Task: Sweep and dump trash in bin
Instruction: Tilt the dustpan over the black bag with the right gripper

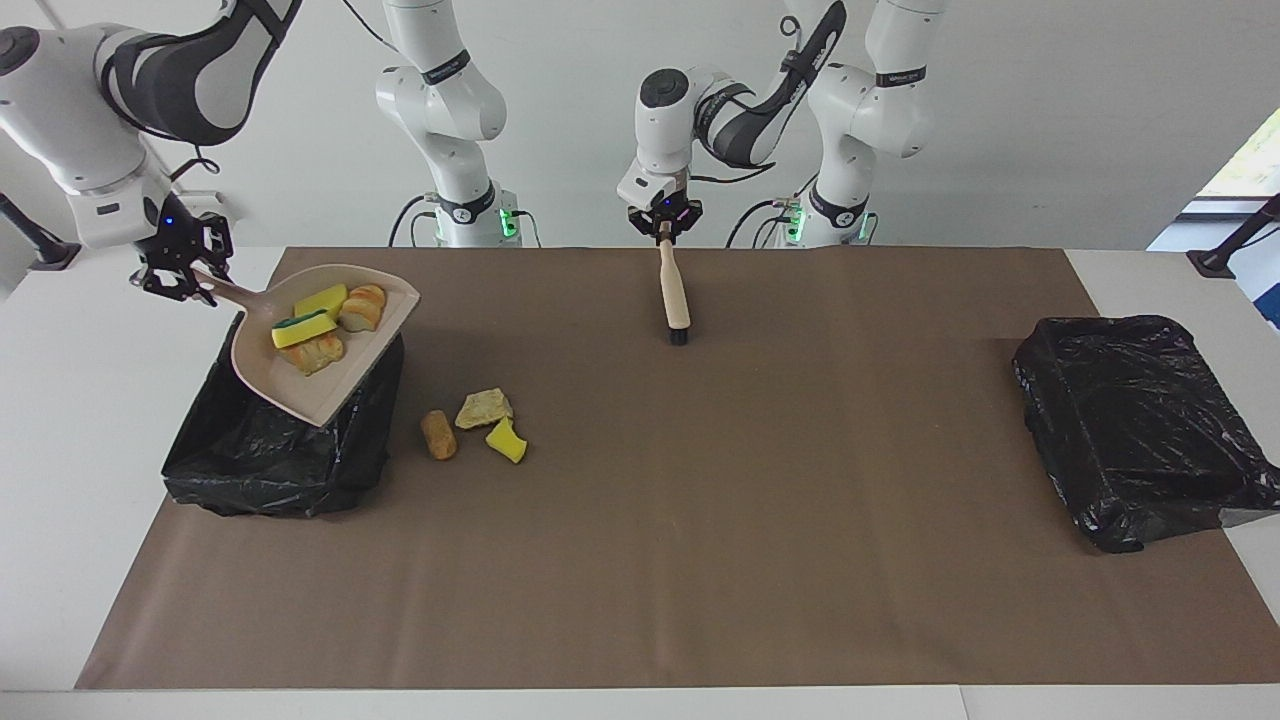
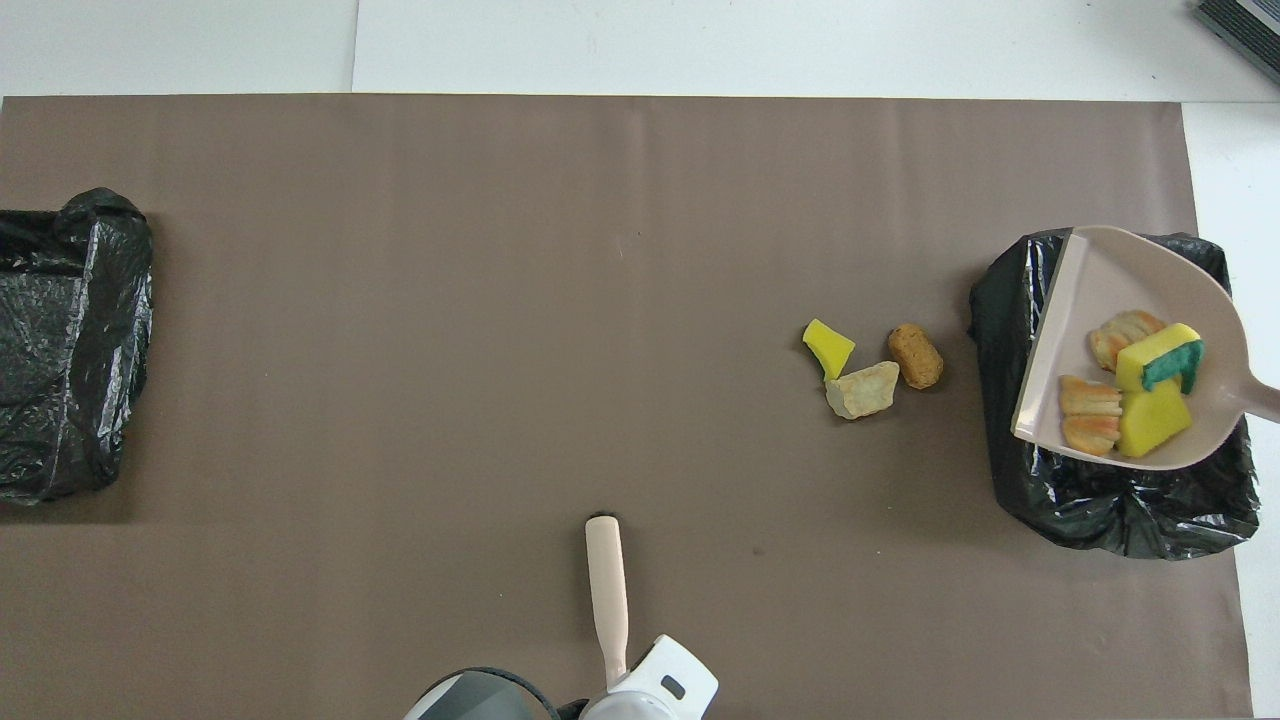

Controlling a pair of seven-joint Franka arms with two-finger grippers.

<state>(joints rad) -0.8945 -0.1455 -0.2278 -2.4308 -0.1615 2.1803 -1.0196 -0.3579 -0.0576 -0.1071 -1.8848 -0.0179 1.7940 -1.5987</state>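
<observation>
While the right hand point(image 1: 180, 272), clamped on the dustpan point(image 1: 300, 372) handle, holds four scraps over the bin point(image 1: 255, 460) for dumping, three scraps point(image 1: 478, 425) lie on the worktop point(image 1: 700, 520) beside it, and the left hand point(image 1: 664, 228) grips the brush point(image 1: 673, 290) ready.

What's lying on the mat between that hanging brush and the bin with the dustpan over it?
Three scraps: a brown piece, a beige lump and a yellow chunk, clearest in the facing view.

The right gripper point(image 1: 178, 275) is raised over the bin's point(image 1: 270, 450) outer edge, fingers clamped on the dustpan point(image 1: 310, 340) handle. The left gripper point(image 1: 664, 226) points down, closed on the brush point(image 1: 673, 290), well apart from the bin.
</observation>
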